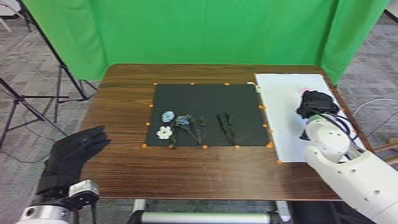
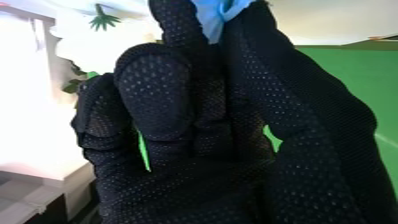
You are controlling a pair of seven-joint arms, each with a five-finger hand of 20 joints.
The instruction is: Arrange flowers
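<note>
Right now, the right hand (image 1: 317,105) pinches one blue thing (image 2: 216,17) above one white sheet (image 1: 289,145) at right. Left of it, one black mat (image 1: 200,91) bears three flowers (image 1: 164,133), two blue, one white, and two dark sprigs (image 1: 228,131). Near left, the left hand (image 1: 67,155) is relaxed.

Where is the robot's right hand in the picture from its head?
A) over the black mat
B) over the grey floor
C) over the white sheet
C: the right hand shows over the white sheet, to the right of the black mat.
</note>
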